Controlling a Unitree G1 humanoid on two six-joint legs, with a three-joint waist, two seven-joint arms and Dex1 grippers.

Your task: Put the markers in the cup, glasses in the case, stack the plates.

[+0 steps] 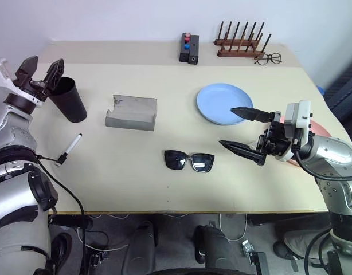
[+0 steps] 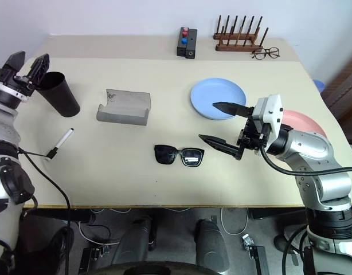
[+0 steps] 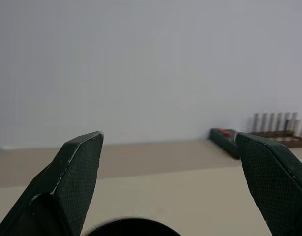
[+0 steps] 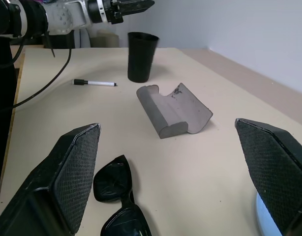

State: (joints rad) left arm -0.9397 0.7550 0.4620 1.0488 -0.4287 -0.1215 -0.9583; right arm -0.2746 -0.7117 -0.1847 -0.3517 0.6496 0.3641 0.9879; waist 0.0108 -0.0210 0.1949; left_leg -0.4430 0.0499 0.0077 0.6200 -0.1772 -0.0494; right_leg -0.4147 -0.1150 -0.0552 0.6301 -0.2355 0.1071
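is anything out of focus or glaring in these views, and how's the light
Left wrist view: the open left gripper has soft, close fingers, and the far wooden rack is hazy. Right wrist view: grey fold-over glasses case sharp. Left eye view: even light, faint shadows under the black plastic sunglasses, no glare.

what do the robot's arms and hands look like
Both arms are rounded silver-grey shells with black joints and loose black cables. The left hand and right hand each have two black, tapered fingers with finely textured inner pads, set on a white wrist block.

Glossy plastic sunglasses (image 1: 188,161), matt grey case (image 1: 130,112)
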